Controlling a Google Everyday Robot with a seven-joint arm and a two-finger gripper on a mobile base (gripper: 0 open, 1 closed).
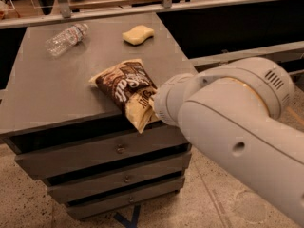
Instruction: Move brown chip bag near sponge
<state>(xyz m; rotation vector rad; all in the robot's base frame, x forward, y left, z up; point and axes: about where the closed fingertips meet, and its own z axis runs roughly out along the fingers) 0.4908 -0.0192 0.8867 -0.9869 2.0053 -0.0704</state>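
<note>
The brown chip bag (124, 85) lies tilted on the front right part of the grey cabinet top (52, 94), its cream near end hanging over the front edge. My gripper (151, 104) is at that near end, shut on the bag, and mostly hidden behind my thick white wrist and arm (228, 127). The pale yellow sponge (138, 34) lies flat at the back of the top, well beyond the bag's far end.
A clear plastic water bottle (66, 38) lies on its side at the back left. The cabinet has several drawers (118, 148) below the top. A dark rail and shelf (166, 6) run behind it. Speckled floor lies in front.
</note>
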